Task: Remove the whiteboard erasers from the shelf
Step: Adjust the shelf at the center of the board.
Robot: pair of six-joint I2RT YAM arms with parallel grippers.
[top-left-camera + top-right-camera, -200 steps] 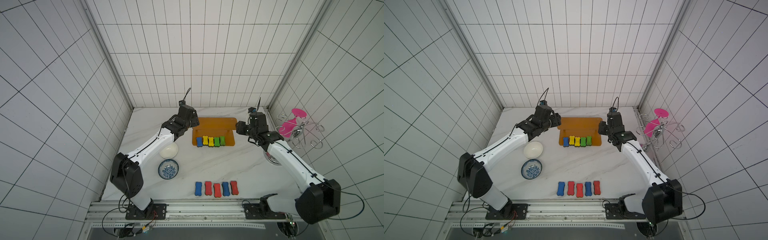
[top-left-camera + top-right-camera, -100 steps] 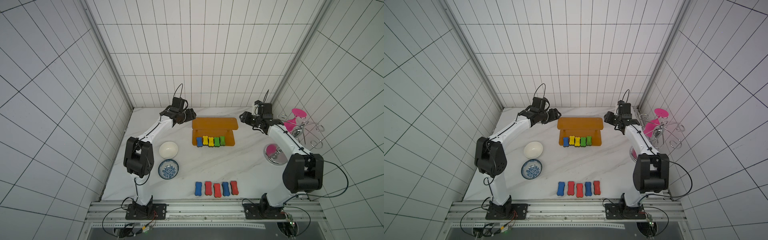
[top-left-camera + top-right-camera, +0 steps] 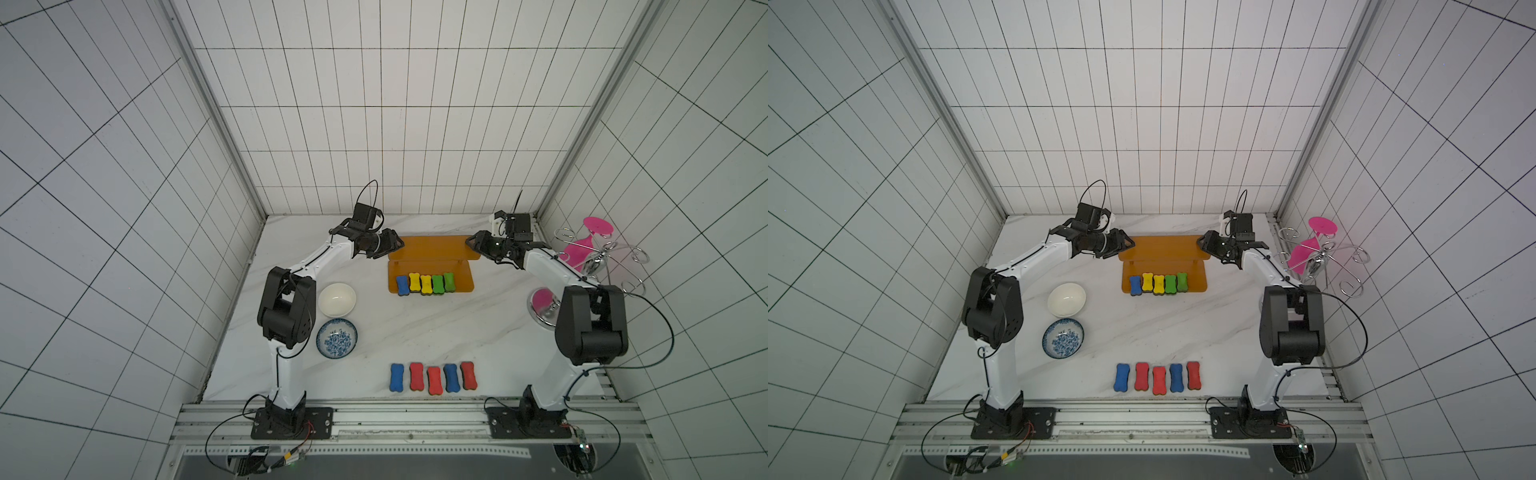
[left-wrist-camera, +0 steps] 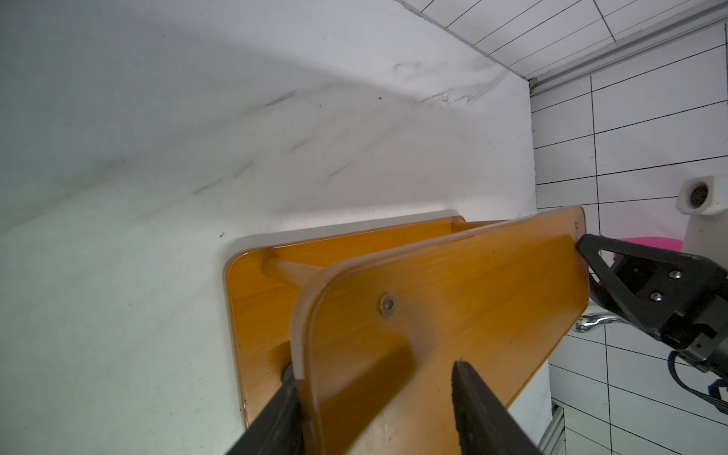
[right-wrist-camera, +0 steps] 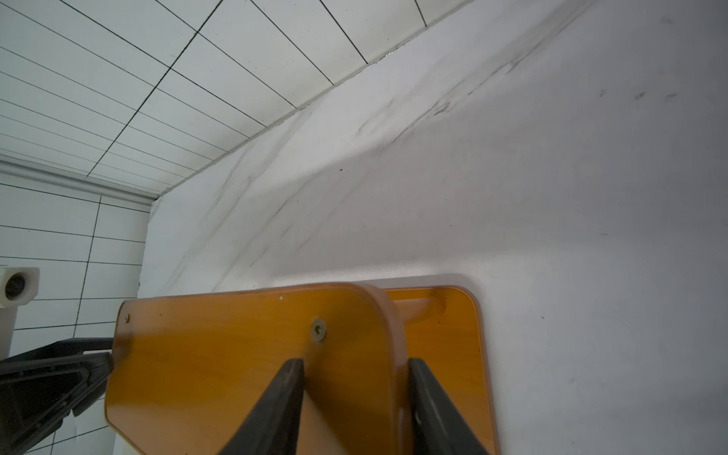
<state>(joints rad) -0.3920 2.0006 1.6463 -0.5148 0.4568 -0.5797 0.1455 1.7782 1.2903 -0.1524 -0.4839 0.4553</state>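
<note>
step: taking hold of the orange shelf (image 3: 432,268), mid-frame. left gripper (image 3: 398,244) and right gripper (image 3: 470,242) straddle the top board (image 3: 432,247) ends; i cannot tell if clamped. five whiteboard erasers (image 3: 426,284) sit on its lower board (image 3: 462,282). next, i judge: pinch both, move together.

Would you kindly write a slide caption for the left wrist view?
Left gripper straddling an end of the upper board of the orange shelf, right gripper at the far end.

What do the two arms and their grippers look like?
The left arm and right arm: white tubular links, bulky black joint housings, black base plates. The left gripper and right gripper: black, with tapering fingers. Thin black cables loop from each.
</note>
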